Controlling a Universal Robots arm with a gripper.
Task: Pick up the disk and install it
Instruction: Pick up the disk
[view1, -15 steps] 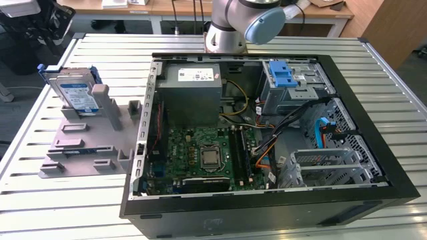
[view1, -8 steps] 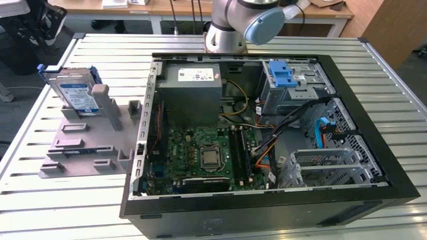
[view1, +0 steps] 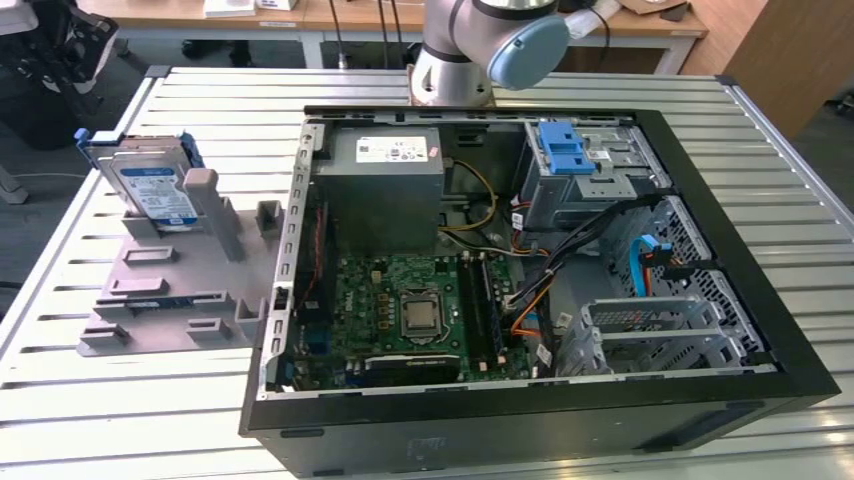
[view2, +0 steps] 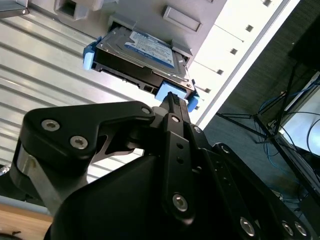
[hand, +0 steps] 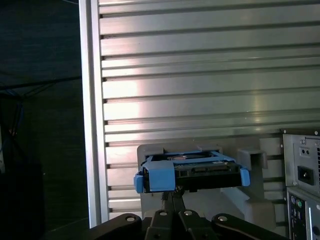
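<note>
The disk (view1: 151, 186), a silver drive with a white-and-blue label in a blue carrier, stands on edge in a grey holder (view1: 174, 270) on the table, at the exterior view's left. Both wrist views show the disk (view2: 145, 47) (hand: 192, 170) still seated in that holder. My gripper (view2: 172, 100) (hand: 172, 194) is a short way off from the disk's blue end and points at it. Its black fingers are shut together with nothing between them.
An open computer case (view1: 747, 260) lies on the slatted metal table (view1: 80, 400), to the exterior view's right of the holder. Inside are a grey power supply (view1: 387, 165), a blue-latched drive cage (view1: 581, 160) and a green motherboard (view1: 414, 300). The table's edge (hand: 92, 125) runs beside the holder.
</note>
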